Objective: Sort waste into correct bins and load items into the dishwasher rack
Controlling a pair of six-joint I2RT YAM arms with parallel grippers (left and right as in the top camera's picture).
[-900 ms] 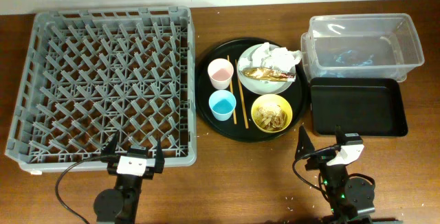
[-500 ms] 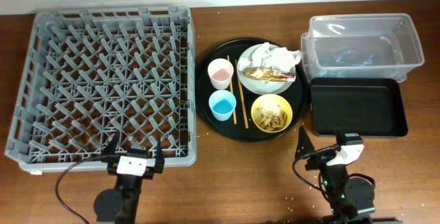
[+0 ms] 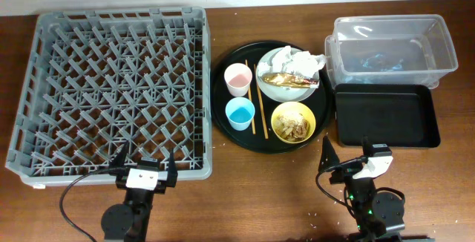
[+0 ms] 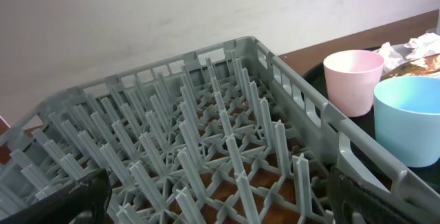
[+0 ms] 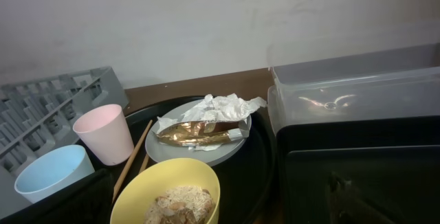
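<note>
The grey dishwasher rack [image 3: 44,86] fills the left and holds nothing. On a round black tray stand a pink cup [image 3: 237,79], a blue cup [image 3: 240,113], chopsticks [image 3: 258,105], a yellow bowl [image 3: 279,127] of food scraps [image 3: 294,125], and a plate [image 3: 271,87] bearing white tissue [image 3: 300,62] and a gold wrapper [image 3: 288,79]. The clear tub [image 3: 392,30] and black rectangular tray [image 3: 386,116] sit at the right. My left gripper [image 3: 144,162] is open and empty at the rack's near edge [image 4: 206,135]. My right gripper [image 3: 346,155] is open and empty, facing the bowl [image 5: 172,176].
The round black tray [image 3: 221,97] lies between the rack and the bins. The clear tub has something bluish inside [image 3: 378,61]. Bare wooden table [image 3: 260,190] runs along the front between my two arms.
</note>
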